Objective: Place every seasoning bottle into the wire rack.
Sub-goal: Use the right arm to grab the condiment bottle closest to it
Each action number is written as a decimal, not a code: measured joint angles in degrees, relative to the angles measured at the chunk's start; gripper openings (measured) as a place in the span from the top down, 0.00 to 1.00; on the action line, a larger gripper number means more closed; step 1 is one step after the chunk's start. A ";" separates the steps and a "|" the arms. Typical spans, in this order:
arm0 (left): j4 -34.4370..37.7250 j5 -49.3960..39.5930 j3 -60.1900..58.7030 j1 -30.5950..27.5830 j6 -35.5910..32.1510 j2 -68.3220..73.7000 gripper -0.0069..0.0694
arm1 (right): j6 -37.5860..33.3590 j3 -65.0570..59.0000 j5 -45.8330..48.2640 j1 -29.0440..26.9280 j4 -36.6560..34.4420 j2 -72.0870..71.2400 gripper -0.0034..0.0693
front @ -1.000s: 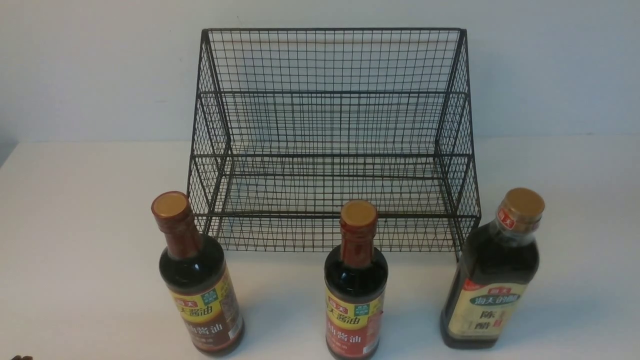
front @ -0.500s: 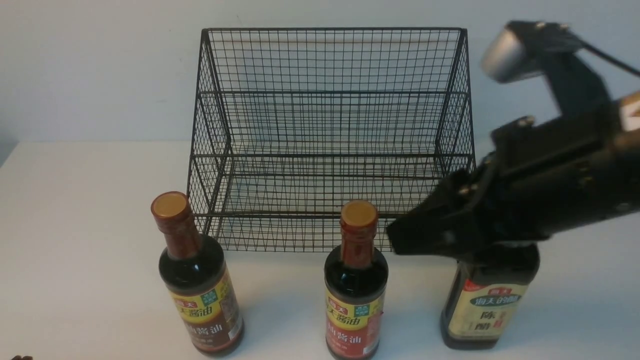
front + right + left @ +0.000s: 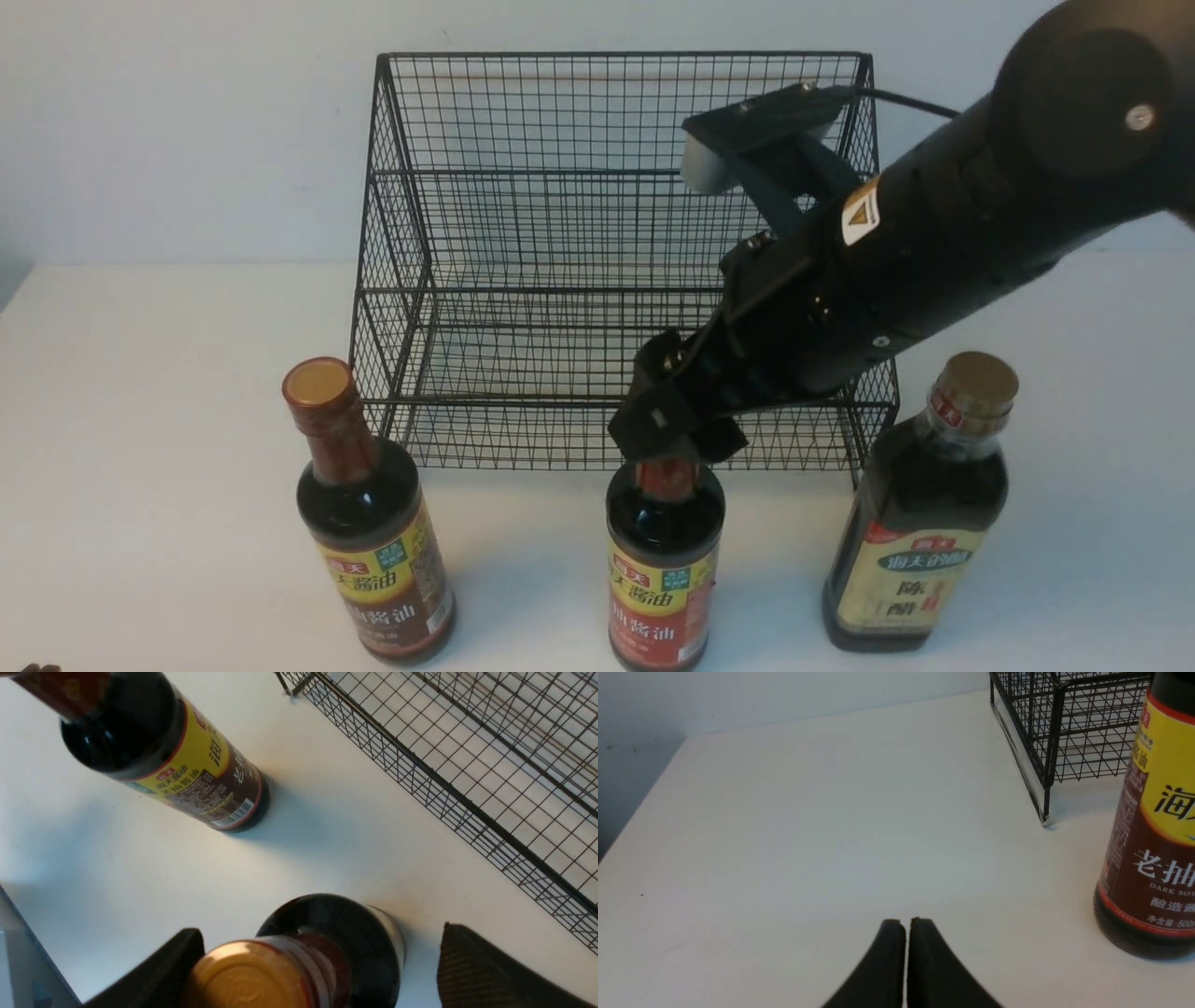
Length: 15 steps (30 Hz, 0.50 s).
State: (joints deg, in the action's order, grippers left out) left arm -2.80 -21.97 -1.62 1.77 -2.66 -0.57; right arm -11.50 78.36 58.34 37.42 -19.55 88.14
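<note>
The white table [image 3: 159,420] is plain and matte, and at the back it meets a pale wall [image 3: 187,121]. The black wire rack [image 3: 523,233] stands on it close to this wall, around the middle. In front of the rack three bottles stand upright in one row, well apart from each other. The left soy sauce bottle [image 3: 373,551] is before the rack's left front corner. The middle soy sauce bottle [image 3: 663,569] is before its front edge. The broader vinegar bottle [image 3: 920,541], with a cream label, is near the right front corner.
</note>
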 joint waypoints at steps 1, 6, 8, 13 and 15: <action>0.00 0.00 0.00 0.00 0.00 0.00 0.92 | -0.14 -0.01 0.28 0.00 0.00 0.21 0.15; 0.00 0.00 0.00 0.00 0.00 0.00 0.92 | -0.20 0.06 1.09 0.04 -0.21 0.40 0.37; 0.00 0.00 0.00 0.00 0.00 0.00 0.92 | -0.46 0.06 1.16 0.04 -0.11 0.40 0.52; 0.00 0.00 0.00 0.00 0.00 0.00 0.92 | -2.92 1.89 3.63 0.04 1.49 0.40 0.55; 0.00 0.00 0.00 0.00 0.00 0.00 0.92 | -2.97 3.41 6.06 0.04 1.92 0.40 0.55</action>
State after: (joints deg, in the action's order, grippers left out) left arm -2.80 -21.97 -1.62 1.77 -2.66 -0.57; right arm -14.48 81.77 64.40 37.47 -17.63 88.55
